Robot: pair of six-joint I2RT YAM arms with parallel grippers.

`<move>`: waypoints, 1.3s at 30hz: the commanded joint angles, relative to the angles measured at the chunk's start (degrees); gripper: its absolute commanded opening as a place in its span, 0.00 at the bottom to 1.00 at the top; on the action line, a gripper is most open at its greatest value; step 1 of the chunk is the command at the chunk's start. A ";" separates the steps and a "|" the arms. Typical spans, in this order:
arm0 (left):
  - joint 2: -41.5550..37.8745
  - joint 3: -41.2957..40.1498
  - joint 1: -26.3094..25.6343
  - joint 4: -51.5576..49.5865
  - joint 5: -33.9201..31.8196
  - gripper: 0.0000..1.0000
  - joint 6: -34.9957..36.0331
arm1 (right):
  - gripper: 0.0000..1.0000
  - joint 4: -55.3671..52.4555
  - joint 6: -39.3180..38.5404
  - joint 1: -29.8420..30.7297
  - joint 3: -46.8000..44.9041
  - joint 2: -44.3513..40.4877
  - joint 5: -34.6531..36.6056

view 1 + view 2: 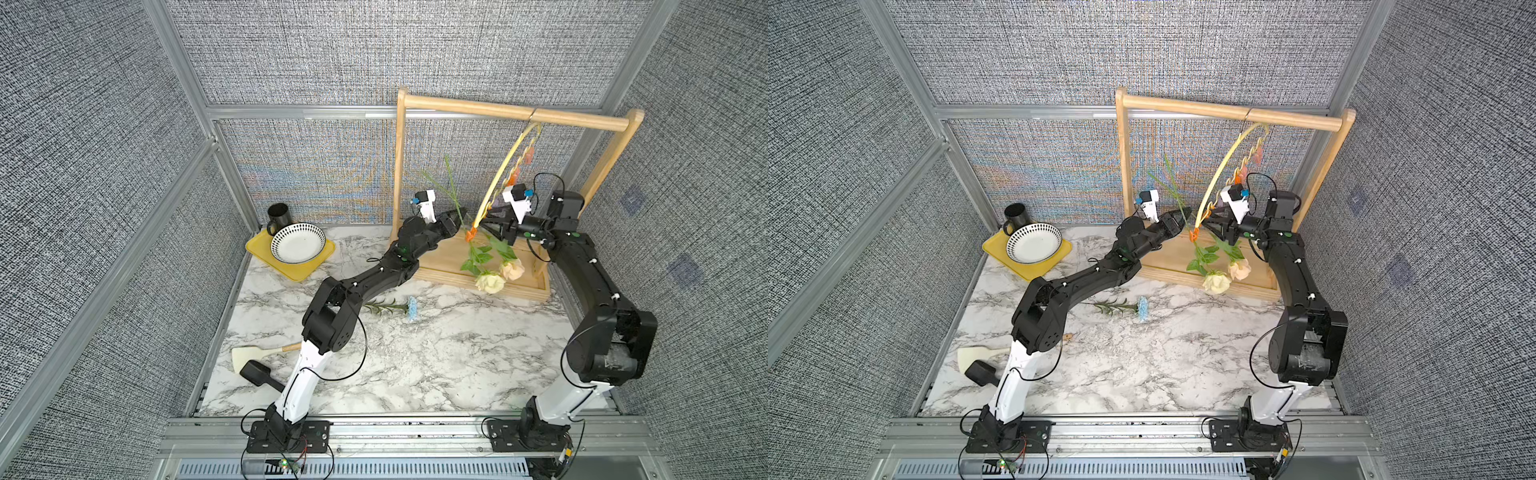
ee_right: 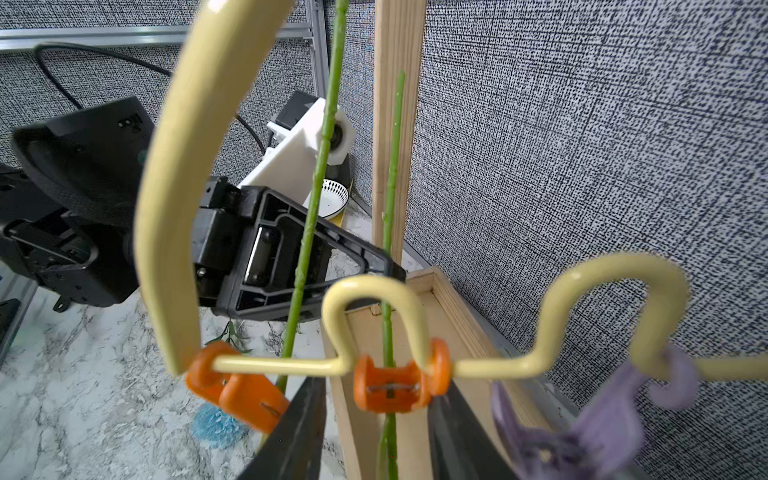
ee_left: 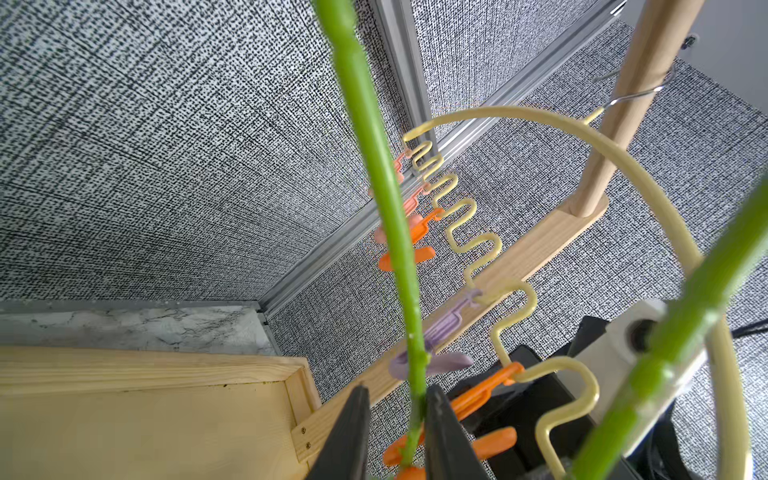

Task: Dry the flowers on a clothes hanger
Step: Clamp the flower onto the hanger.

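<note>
The pale-yellow clothes hanger [image 1: 505, 166] hangs tilted from the wooden rack's top bar [image 1: 473, 110]. Two flowers hang head down from orange clips at its low end: a cream rose [image 1: 490, 281] and a peach rose [image 1: 513, 269]. Their green stems [image 1: 451, 178] stick upward. A light-blue flower [image 1: 412, 308] lies on the table. My left gripper [image 3: 397, 390] is open, with one stem [image 3: 374, 166] passing between its jaws. My right gripper [image 2: 378, 388] is open around an orange clip [image 2: 388, 399] that holds a stem [image 2: 388, 249]; a gap shows on one side.
The rack's wooden base tray [image 1: 440, 266] lies under both grippers. A yellow tray [image 1: 257, 249] with a dotted bowl [image 1: 297, 243] and a black mug [image 1: 277, 216] is at the back left. A white spatula [image 1: 249, 356] and a black scoop [image 1: 255, 372] lie front left.
</note>
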 commanded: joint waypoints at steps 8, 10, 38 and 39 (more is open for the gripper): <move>-1.58 -1.85 0.52 3.27 0.76 0.72 0.48 | 0.44 0.94 -2.19 -1.70 -3.75 -3.03 -0.63; -1.94 -2.50 0.73 3.20 0.97 0.77 0.87 | 0.44 1.46 -2.27 -2.03 -4.91 -3.77 -0.25; -14.80 -19.90 6.31 0.66 2.67 0.88 5.68 | 0.55 7.11 -3.54 -6.29 -18.17 -17.21 12.15; -15.51 -20.95 6.43 0.48 2.69 0.88 6.03 | 0.55 6.99 -3.69 -6.43 -18.35 -17.55 12.87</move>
